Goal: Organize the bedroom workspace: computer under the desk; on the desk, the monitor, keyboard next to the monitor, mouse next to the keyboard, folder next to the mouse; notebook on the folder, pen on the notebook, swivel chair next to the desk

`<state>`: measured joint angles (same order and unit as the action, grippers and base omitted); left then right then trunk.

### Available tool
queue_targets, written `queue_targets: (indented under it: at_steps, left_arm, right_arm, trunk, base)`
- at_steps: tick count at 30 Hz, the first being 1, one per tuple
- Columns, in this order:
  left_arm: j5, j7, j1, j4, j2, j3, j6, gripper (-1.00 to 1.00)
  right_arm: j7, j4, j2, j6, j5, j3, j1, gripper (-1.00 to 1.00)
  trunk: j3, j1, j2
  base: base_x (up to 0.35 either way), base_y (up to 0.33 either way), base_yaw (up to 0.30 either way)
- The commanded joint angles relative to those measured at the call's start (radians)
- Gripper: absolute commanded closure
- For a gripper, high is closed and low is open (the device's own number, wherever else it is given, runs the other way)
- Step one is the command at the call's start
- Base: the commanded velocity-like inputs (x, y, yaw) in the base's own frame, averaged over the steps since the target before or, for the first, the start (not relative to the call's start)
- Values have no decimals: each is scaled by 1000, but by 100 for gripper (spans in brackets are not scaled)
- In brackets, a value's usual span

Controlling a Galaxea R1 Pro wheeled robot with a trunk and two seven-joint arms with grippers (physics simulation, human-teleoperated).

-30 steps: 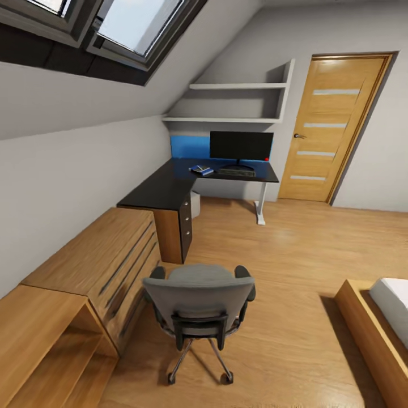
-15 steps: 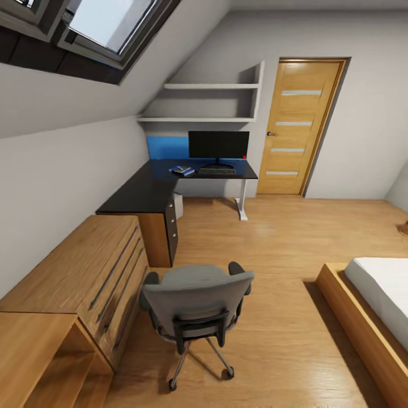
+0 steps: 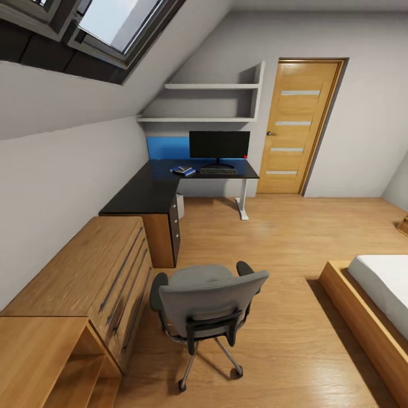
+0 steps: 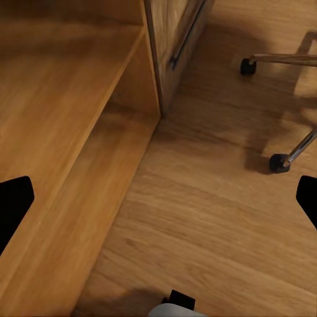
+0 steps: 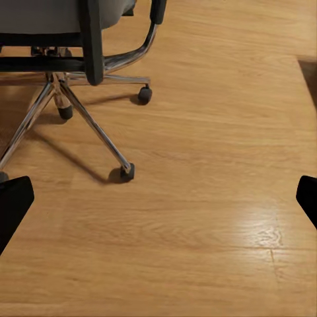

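The grey swivel chair (image 3: pixel 207 306) stands on the floor in front of me, its backrest toward me and hiding part of the seat; the folder is out of view. Farther off is the black-topped desk (image 3: pixel 141 195) with the monitor (image 3: pixel 219 144) and the keyboard (image 3: pixel 218 170) in front of it. Left of the keyboard lies a small blue and white flat item (image 3: pixel 183 169), too small to name. The pale computer (image 3: pixel 179 205) stands under the desk. My left gripper (image 4: pixel 158 205) hangs open over the floor beside a cabinet. My right gripper (image 5: pixel 158 198) hangs open near the chair's chrome base (image 5: pixel 79 99).
Low light-wood cabinets (image 3: pixel 85 272) line the left wall up to the desk. A bed in a wooden frame (image 3: pixel 379 294) stands at the right. A wooden door (image 3: pixel 297 124) and wall shelves (image 3: pixel 209 102) are at the far end. Open wood floor lies between chair and desk.
The whole view swung right over the last second, bringing more of the bed in, so the camera moved. The chair now shows slightly farther right and turned a little.
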<state>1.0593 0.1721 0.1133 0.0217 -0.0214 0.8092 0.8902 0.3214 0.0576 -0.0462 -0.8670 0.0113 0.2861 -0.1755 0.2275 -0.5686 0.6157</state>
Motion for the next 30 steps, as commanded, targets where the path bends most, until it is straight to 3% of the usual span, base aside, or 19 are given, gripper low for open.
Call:
queue_targets:
  at_steps: [1,14,30]
  left_arm:
    - [-1,10,0,0,0,8,1,-100]
    - [-1,9,0,1,0,8,-45,-100]
    - [-2,10,0,1,0,8,-54,-100]
  right_arm:
    - [8,-1,0,-1,1,8,-1,-100]
    - [8,-1,0,2,2,8,-1,-100]
    - [8,-1,-1,2,3,8,0,-100]
  trunk:
    - [2,0,1]
    - [2,0,1]
    - [1,0,1]
  base:
    - [0,13,-1]
    - [0,5,0]
    - [0,105,0]
